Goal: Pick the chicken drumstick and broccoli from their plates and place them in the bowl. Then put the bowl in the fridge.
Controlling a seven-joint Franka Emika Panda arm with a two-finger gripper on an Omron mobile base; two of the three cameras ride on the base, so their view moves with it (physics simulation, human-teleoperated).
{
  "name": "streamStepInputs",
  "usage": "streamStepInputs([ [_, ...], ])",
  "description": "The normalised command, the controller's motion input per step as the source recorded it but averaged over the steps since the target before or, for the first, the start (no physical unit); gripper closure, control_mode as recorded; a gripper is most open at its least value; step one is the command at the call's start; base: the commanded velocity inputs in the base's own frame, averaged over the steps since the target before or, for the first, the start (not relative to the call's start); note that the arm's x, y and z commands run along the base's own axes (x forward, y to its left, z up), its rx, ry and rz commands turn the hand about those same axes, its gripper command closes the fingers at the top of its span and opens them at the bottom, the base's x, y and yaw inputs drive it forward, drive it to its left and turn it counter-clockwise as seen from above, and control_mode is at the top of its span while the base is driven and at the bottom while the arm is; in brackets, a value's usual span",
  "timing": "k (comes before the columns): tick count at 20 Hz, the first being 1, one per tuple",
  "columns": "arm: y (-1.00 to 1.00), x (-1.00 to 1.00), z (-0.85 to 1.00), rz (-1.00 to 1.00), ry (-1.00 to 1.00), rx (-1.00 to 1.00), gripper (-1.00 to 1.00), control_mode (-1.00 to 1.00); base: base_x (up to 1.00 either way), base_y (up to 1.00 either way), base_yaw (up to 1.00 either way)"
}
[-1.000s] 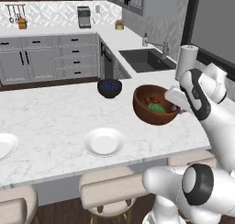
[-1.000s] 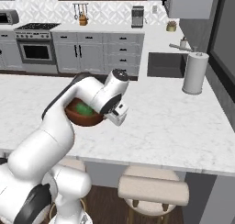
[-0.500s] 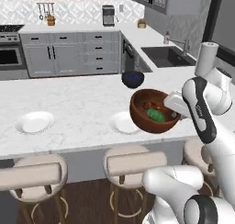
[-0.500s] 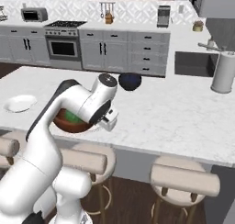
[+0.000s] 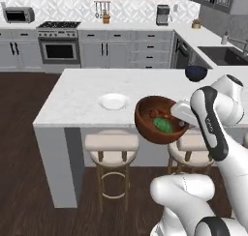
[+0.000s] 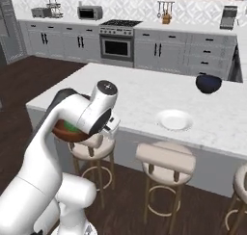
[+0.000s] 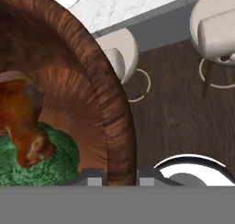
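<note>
Pincer [image 7: 120,178]: is clamping the bowl's rim, jaws nearly closed on the wall.
Bowl [image 5: 160,120]: is hanging tilted in the air, off the desk [image 5: 77,97] edge, above the stools.
Contents: chicken drumstick [image 7: 23,115] is lying on the broccoli [image 7: 46,161], at 9 o'clock of the pincer.
Plate [image 5: 113,101]: is sitting bare on the desk at 9 o'clock of the bowl.

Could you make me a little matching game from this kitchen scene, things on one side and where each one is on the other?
Things:
1. broccoli
2. reddish-brown bowl
3. white plate
4. dark bowl

Places:
A. on the counter near the sink corner
B. held by its rim in the gripper, off the counter's edge
C. bare on the counter above a stool
D. inside the held bowl, beside the chicken drumstick

Pairs: 1-D, 2-B, 3-C, 4-A
</note>
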Motion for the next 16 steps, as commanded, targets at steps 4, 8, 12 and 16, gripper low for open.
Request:
streamStepInputs([
  [4, 0.0, 0.0, 0.0, 0.0, 0.0, 0.0, 1.0, 1.0, 0.19, 1.0, 0.12],
  [8, 0.0, 0.0, 0.0, 0.0, 0.0, 0.0, 1.0, 1.0, 0.37, 1.0, 0.07],
  [12, 0.0, 0.0, 0.0, 0.0, 0.0, 0.0, 1.0, 1.0, 0.51, 1.0, 0.03],
  [16, 0.0, 0.0, 0.0, 0.0, 0.0, 0.0, 1.0, 1.0, 0.89, 1.0, 0.0],
])
